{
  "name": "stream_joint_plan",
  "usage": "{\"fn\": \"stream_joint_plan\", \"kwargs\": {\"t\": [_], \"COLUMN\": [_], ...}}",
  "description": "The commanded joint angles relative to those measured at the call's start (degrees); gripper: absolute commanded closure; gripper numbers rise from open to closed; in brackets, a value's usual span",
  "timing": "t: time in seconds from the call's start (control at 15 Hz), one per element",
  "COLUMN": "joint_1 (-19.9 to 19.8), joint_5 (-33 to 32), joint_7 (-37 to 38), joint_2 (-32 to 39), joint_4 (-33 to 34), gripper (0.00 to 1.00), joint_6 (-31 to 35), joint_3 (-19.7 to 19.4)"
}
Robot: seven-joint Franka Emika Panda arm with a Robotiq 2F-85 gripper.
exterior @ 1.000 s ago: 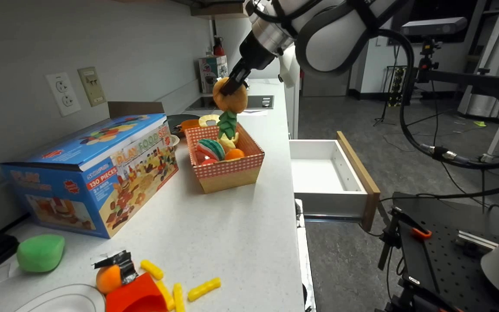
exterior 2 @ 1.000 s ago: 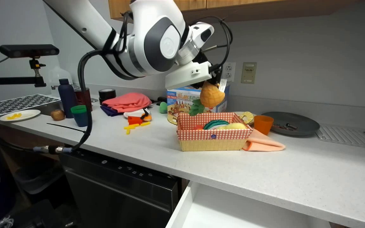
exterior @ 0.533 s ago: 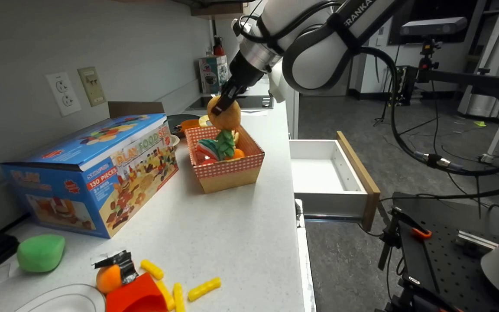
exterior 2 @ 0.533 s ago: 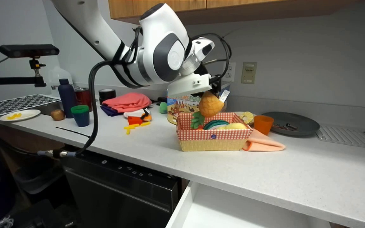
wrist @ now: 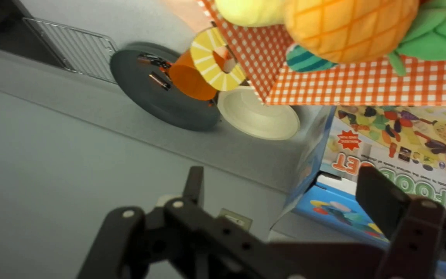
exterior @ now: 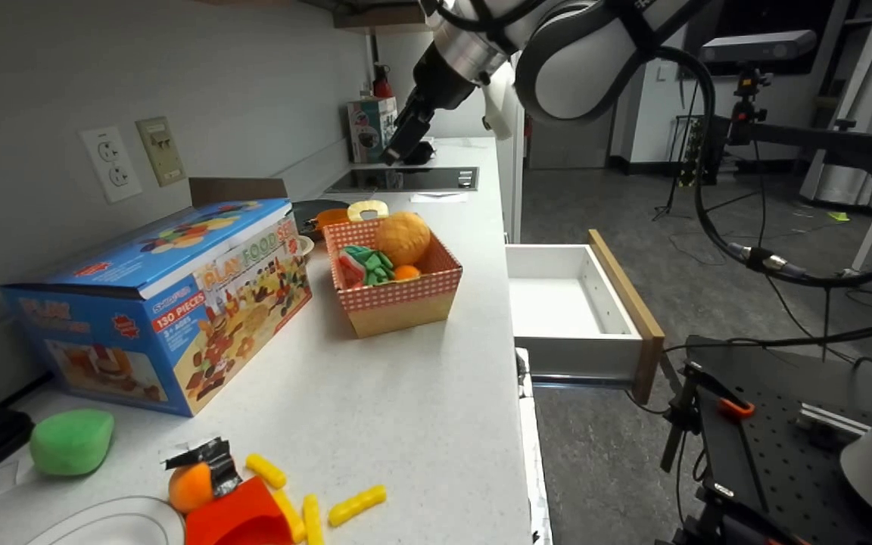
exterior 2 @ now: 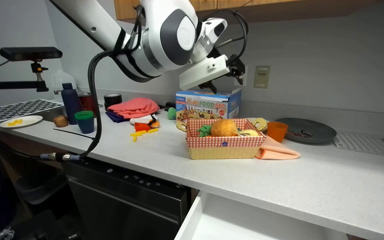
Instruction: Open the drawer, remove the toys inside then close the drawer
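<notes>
In an exterior view, the gripper (exterior 2: 227, 87) hangs above the basket (exterior 2: 223, 152), back from the front edge of the bench (exterior 2: 312, 180); the drawer (exterior 2: 238, 223) stands pulled out below that edge. In an exterior view, the drawer's front panel (exterior: 629, 295) runs alongside the same edge. In the wrist view, the jaws stand spread, nothing between them; the toy pineapple (wrist: 352, 31) lies in the basket. Probable next step: travel down and outward, then push the panel toward the bench.
</notes>
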Motion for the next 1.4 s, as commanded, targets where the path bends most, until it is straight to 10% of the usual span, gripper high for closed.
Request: {"fn": "stream_joint_plan", "kwargs": {"t": [0.0,0.27,0.53,1.33], "joint_1": [-2.2,-5.5,-5.4,-7.0], "joint_5": [-12.6,-20.2,-11.4,-11.3], "joint_7": [4.9,10.0,5.9,9.7], "joint_2": [-7.0,-10.2,-11.0,-9.1], "joint_4": [-3.2,-7.6,-15.7,-18.1], "gripper": [0.0,0.0,0.0,0.0], "joint_6": [-5.6,-10.8,-15.3,-19.1], "joint_3": [-3.3,-4.3,-4.4,-3.4]}}
